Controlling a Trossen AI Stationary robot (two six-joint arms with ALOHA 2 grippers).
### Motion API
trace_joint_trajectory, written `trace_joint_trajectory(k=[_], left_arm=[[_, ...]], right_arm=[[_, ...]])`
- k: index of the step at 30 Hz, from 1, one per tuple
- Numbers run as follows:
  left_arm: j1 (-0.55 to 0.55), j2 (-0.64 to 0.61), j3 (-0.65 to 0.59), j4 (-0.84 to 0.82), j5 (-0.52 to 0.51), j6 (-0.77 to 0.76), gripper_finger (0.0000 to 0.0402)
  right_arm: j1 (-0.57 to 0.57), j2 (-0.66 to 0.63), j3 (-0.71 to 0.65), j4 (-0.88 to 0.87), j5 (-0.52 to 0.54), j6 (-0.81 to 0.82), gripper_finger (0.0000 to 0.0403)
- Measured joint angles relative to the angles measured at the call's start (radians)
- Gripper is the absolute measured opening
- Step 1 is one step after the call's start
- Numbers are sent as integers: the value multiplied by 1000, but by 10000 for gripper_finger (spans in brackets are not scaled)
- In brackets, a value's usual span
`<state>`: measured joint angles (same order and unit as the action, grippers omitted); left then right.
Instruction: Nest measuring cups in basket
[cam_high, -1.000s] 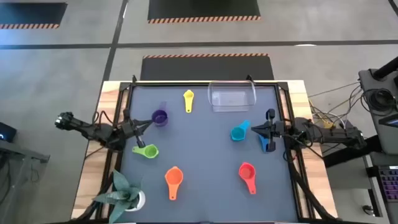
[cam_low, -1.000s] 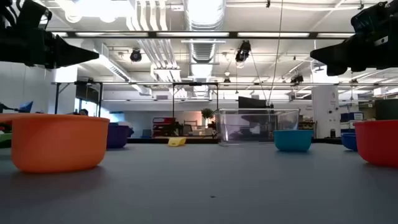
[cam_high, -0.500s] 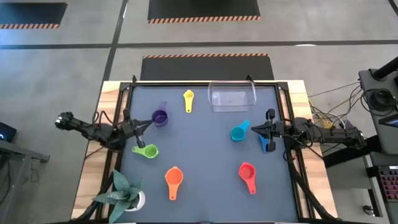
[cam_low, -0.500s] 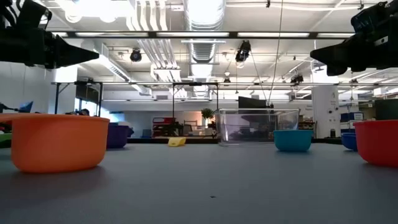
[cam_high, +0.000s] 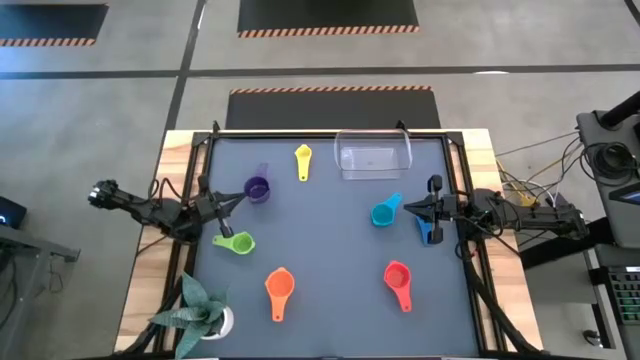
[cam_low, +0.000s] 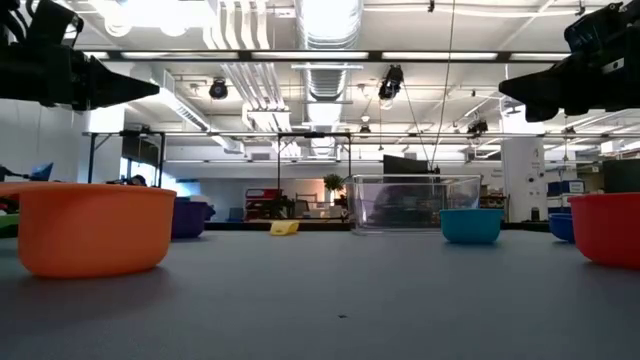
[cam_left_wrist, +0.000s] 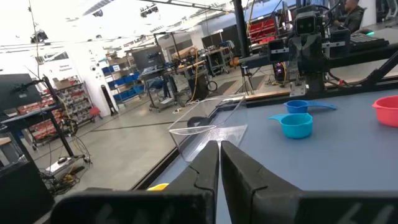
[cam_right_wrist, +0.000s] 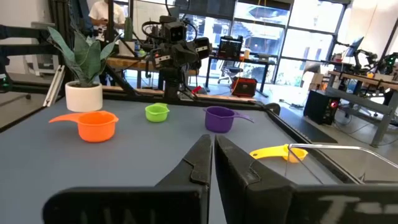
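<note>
Hiding half the blue cup (cam_high: 428, 231): right gripper (cam_high: 407, 207).

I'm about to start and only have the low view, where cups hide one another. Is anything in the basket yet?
Observer: No, the high view shows the basket holding no cups.
Operator: Where's the green cup?
Observer: Green cup sits near the left gripper, between purple cup and orange cup.
Operator: Is the blue cup reachable?
Observer: Blue cup lies right under the right gripper, which is shut.
</note>
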<state>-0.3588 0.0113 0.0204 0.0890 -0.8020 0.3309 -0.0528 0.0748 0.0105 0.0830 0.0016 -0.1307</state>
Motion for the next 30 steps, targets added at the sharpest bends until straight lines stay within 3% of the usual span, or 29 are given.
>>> trace_joint_trajectory(k=[25, 30], left_arm=[[0, 0, 0, 0, 0, 0, 0], [0, 0, 0, 0, 0, 0, 0]], right_arm=[[0, 0, 0, 1, 0, 1, 9], [0, 0, 0, 10, 0, 127, 9]])
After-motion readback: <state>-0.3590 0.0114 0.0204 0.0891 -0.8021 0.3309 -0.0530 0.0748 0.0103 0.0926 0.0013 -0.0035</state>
